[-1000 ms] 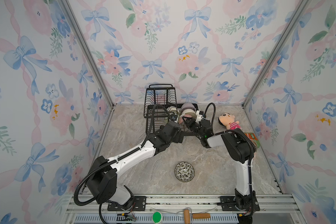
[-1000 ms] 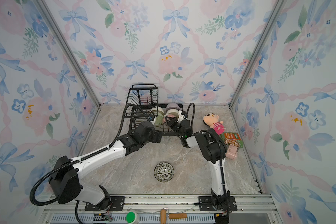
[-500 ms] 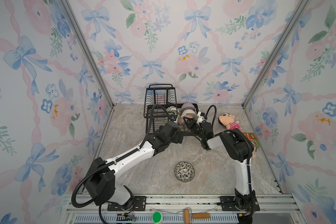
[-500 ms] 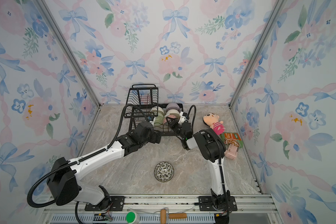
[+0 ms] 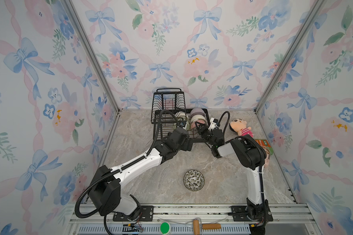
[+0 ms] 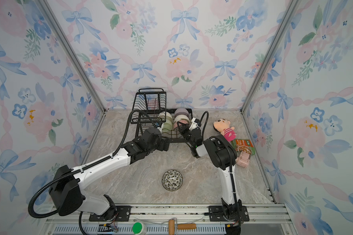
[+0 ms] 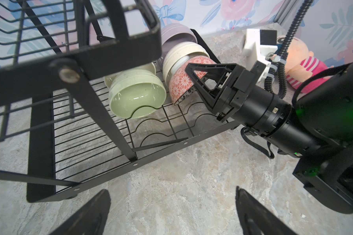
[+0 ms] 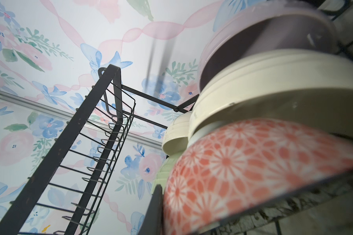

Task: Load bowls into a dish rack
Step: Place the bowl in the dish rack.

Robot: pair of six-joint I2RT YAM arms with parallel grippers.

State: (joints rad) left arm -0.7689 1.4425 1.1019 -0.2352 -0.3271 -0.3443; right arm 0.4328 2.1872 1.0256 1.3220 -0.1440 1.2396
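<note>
Since a second ago, the right gripper (image 7: 192, 79) has shifted a little to the right. The leaf bowl (image 5: 193, 180) on the table (image 5: 222, 183) has not moved.

The right gripper is squeezed almost closed on the rim of the flowery bowl (image 7: 181, 83). This bowl is tipped on its side in the low tray of the rack, at the front of a row. Touching it from behind is a cream bowl (image 7: 181, 55), then the lavender bowl (image 7: 175, 33). Beside this row sits the green bowl (image 7: 137, 97), also on its side, with a second cream bowl (image 8: 175, 132) behind it.

The left gripper (image 7: 171, 190) is spread wide and holds nothing. It hangs over bare table just in front of the rack.

Only the left wrist view shows the pinch well, but both wrist views show the orange flowers on the held bowl's outside. Both top views show the leaf bowl, alone and upright, well apart from the rack; neither wrist view shows it.

The right wrist view is blurry and very close, so the gripper itself is hard to see there. The left fingers (image 7: 90, 213) are cut off by the picture edge. In the top views the left gripper is dark and hard to make out. I cannot tell if the held bowl rests on the wires.
</note>
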